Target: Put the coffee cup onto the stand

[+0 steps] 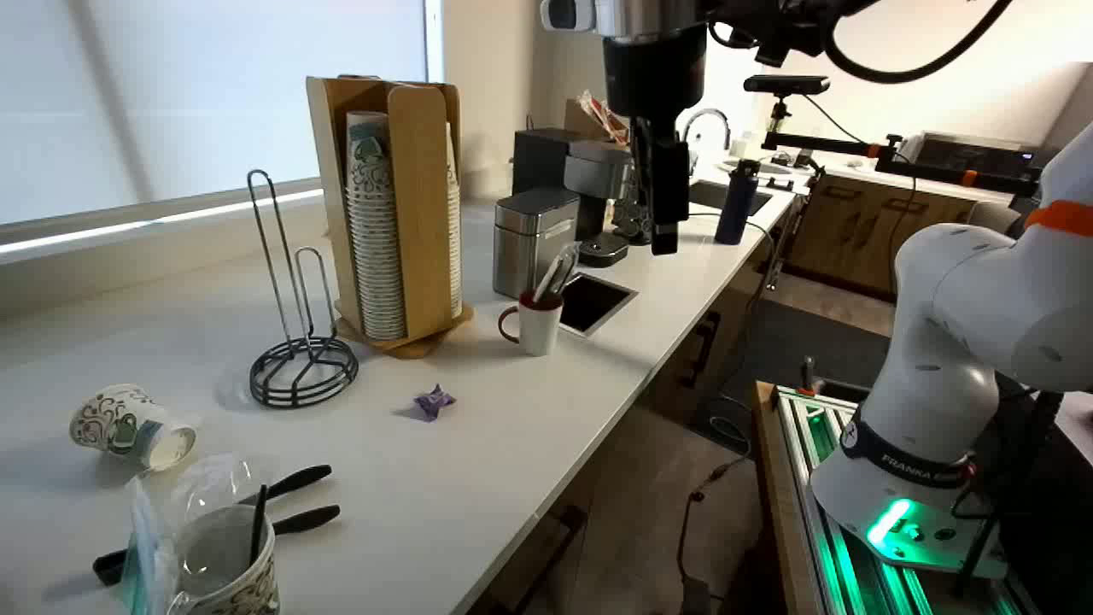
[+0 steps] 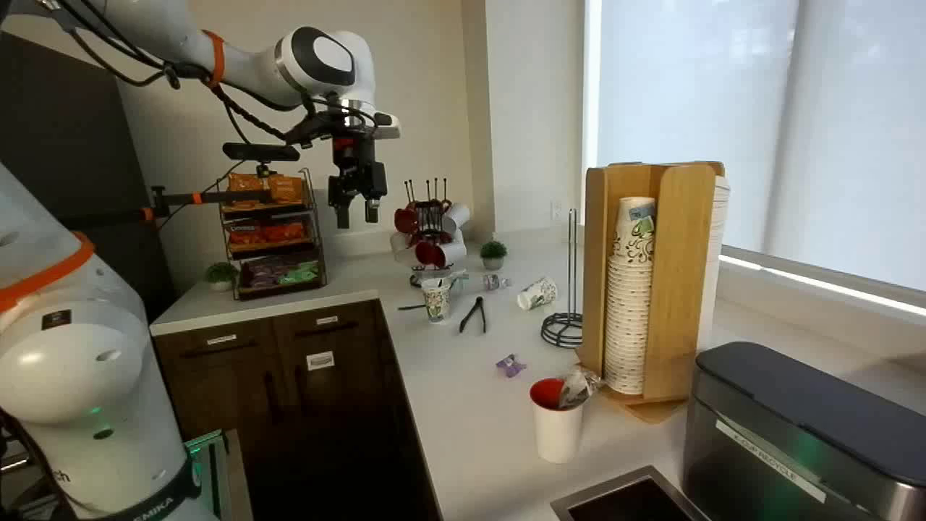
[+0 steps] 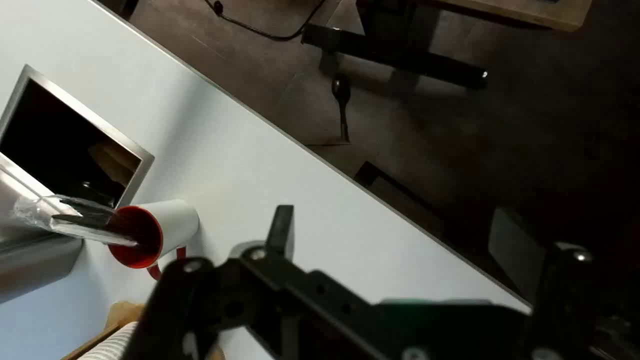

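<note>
The coffee cup (image 1: 115,418), whitish with dark swirl markings, lies on its side on the white counter; it also shows lying in an exterior view (image 2: 537,293). The stand (image 1: 303,398) is black wire with a round coiled base and tall upright loop; it stands empty between the cup and the wooden box, also in an exterior view (image 2: 561,334). My gripper (image 2: 358,213) is open and empty, high above the counter and well away from both. In the wrist view its fingers (image 3: 392,235) are wide apart over the counter edge; cup and stand are out of that view.
A similar patterned cup (image 1: 235,555) stands upright near black tongs (image 2: 474,315). A wooden box (image 1: 418,205) of stacked cups stands beside the stand. A red-lined white mug (image 1: 540,329), a purple wrapper (image 1: 434,401), and a steel bin (image 1: 534,243) are on the counter.
</note>
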Motion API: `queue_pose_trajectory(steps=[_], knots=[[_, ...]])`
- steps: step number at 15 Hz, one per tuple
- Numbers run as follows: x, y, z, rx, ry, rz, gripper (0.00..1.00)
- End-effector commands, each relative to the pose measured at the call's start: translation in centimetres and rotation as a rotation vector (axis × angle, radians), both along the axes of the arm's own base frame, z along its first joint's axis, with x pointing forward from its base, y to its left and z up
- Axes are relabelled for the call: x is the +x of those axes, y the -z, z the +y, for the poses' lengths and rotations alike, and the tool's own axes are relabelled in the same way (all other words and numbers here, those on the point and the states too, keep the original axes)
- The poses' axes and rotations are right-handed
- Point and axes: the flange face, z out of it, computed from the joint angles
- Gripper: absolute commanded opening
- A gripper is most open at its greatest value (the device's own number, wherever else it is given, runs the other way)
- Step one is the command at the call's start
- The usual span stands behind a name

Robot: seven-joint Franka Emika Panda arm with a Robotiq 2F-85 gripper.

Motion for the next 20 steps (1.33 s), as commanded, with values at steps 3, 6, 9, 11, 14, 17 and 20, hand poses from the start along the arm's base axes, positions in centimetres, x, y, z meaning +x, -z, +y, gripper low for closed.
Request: queue_pose_trajectory(steps=[3, 6, 9, 11, 14, 17, 20], knots=[[0.6, 0.2, 0.1, -0.007, 0.025, -0.006, 1.00], [4.5, 1.8, 0.6, 0.000, 0.129, 0.001, 1.00], [8.5, 4.1, 1.6, 0.019, 0.218, 0.049, 1.00], [11.0, 5.9, 2.7, 0.026, 0.256, 0.089, 1.00], [13.9, 7.7, 5.2, 0.020, 0.267, 0.139, 1.00], [13.8, 8.4, 5.0, 0.025, 0.232, 0.124, 1.00], [14.4, 8.8, 5.9, 0.027, 0.220, 0.137, 1.00]])
